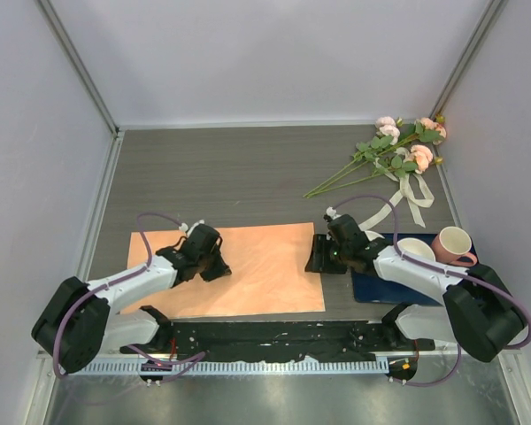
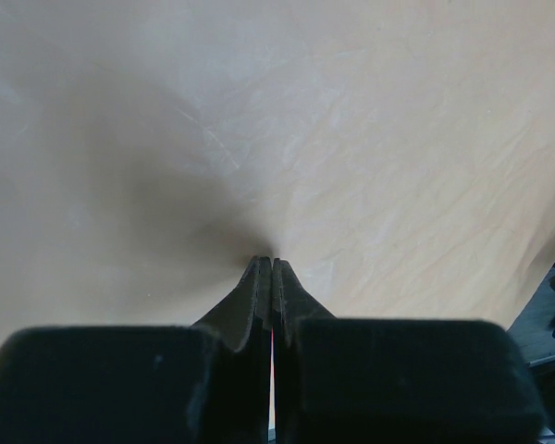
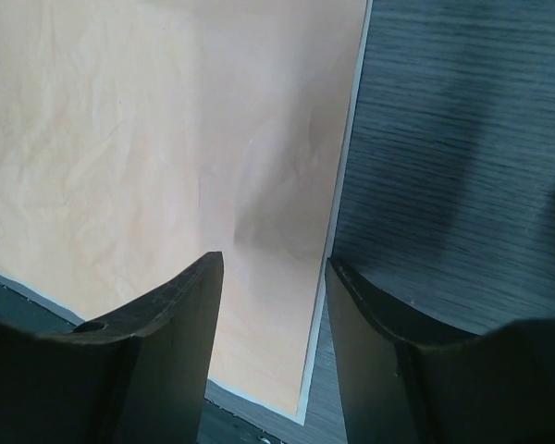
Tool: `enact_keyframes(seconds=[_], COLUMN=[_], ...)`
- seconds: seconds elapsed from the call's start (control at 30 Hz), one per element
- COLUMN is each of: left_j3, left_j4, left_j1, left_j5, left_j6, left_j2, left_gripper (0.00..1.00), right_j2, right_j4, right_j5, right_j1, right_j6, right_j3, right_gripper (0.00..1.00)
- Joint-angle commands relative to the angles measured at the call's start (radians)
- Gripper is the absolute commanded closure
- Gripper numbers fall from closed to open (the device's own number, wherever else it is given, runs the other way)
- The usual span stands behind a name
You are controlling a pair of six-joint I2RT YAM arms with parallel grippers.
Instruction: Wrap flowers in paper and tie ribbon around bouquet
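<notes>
Orange paper (image 1: 257, 266), pink flowers (image 1: 398, 146), cream ribbon (image 1: 413, 193)

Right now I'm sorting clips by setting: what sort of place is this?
Probably a robot test cell in a lab, not a florist's: a grey table boxed in by plain white walls, with a left arm and right arm bolted at its near edge.

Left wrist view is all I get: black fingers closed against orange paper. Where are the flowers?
Observer: The pale pink flowers on green stems lie in the far right corner of the grey table, off the salmon-orange paper sheet.
Operator: And the other arm?
Observer: The right gripper stands open astride the sheet's right edge.
Operator: Any ribbon?
Observer: A cream-white fabric ribbon lies loose beside the flowers.
</notes>
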Motion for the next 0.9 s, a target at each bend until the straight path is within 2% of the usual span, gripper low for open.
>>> enact_keyframes(seconds=[0.0, 0.2, 0.37, 0.53, 0.77, 0.87], left_j3=[-0.021, -0.018, -0.027, -0.03, -0.035, -0.039], left_j4=[0.018, 0.019, 0.036, 0.041, 0.047, 0.047], left_j1=[-0.003, -0.002, -0.003, -0.003, -0.003, -0.003], left_j5=[-0.033, -0.031, -0.014, -0.014, -0.006, -0.002], left_j6=[-0.022, -0.025, -0.033, -0.033, -0.036, -0.037], left_j2=[-0.015, -0.006, -0.003, -0.008, -0.017, -0.023], left_gripper=[1.0, 1.0, 1.0, 1.0, 1.0, 1.0], right_j2=[-0.012, -0.038, -0.044, -0.044, -0.081, -0.093], right_j4=[0.033, 0.052, 0.089, 0.283, 0.396, 0.521], right_j5=[-0.039, -0.04, -0.096, -0.202, -0.175, -0.202], right_j1=[0.004, 0.019, 0.019, 0.018, 0.01, 0.007], right_j6=[0.022, 0.051, 0.077, 0.196, 0.319, 0.416], right_j3=[-0.043, -0.046, -0.046, -0.112, -0.178, -0.25], right_gripper=[0.45, 0.54, 0.54, 0.46, 0.3, 0.22])
